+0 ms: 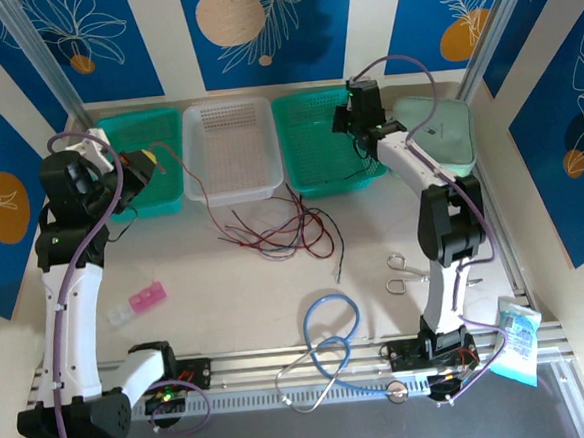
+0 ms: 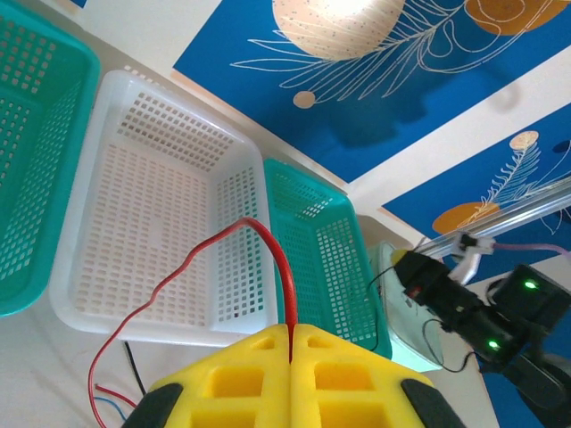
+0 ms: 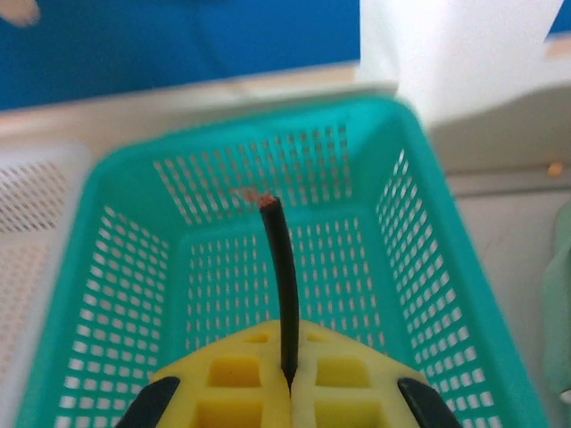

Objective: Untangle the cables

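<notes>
The cables [image 1: 285,231] lie in a loose red-and-black tangle on the table [image 1: 228,314], a little toward 12 o'clock from the middle of the top view and just at 6 o'clock of the white basket [image 1: 195,156]. A red strand climbs from the tangle toward 10 o'clock, to the left gripper [image 1: 144,169], which hangs over the left teal basket [image 1: 140,119]. The right gripper [image 1: 349,121] hangs at 1 o'clock over the right teal basket [image 1: 309,103]; this view is too small to show either one's jaws. A light-blue tube loop [image 1: 329,322] lies toward 6 o'clock, scissors [image 1: 400,272] at 4 o'clock and a small pink object [image 1: 147,297] at 8 o'clock.

In the left wrist view, the left gripper [image 2: 291,335] sits at 6 o'clock, its yellow pads pressed together on the red cable [image 2: 272,245]. The cable rises from the seam, arches toward 10 o'clock over the white basket [image 2: 134,85] and drops to 7 o'clock. The right teal basket [image 2: 330,259] lies at 3 o'clock.

In the right wrist view, the right gripper [image 3: 287,380], at 6 o'clock, pinches the black cable [image 3: 282,276] between closed yellow pads. The cable stands up toward 12 o'clock, its bare copper end [image 3: 254,194] above the inside of the teal basket [image 3: 268,120].
</notes>
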Available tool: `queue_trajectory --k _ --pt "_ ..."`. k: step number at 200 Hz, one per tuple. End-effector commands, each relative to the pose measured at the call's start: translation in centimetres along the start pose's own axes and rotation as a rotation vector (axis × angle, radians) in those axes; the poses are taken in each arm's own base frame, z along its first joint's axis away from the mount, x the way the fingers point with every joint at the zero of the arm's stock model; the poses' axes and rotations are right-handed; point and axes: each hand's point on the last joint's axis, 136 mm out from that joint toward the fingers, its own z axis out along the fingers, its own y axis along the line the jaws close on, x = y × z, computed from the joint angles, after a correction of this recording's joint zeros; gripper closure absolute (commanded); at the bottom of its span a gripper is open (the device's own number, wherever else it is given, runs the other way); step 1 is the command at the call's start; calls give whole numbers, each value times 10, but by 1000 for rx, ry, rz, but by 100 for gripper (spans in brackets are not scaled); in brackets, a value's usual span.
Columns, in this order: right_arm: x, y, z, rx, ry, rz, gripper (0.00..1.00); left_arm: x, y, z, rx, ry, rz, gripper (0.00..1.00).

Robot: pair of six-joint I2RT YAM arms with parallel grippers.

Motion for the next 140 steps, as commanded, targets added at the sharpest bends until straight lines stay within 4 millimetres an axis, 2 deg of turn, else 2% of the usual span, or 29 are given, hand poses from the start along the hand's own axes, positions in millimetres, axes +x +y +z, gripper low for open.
queue_trajectory --k 1,38,56,78,114,126,140 --pt "46 15 25 -34 173 -2 100 0 -6 -5 30 0 -5 100" --pt "92 28 57 -32 361 -25 100 7 -6 -11 30 15 -15 100" --pt "107 24 63 4 418 -7 100 11 -4 -13 25 25 -22 100" --pt "119 25 68 -1 466 12 100 14 -3 -16 22 26 -22 100" --pt "125 37 69 -63 535 5 98 11 -8 -19 33 17 -20 100" --pt "129 38 70 -81 574 1 92 10 -10 -20 38 11 -20 100" --pt "125 36 66 -84 594 9 68 7 -13 -22 43 1 -18 100"
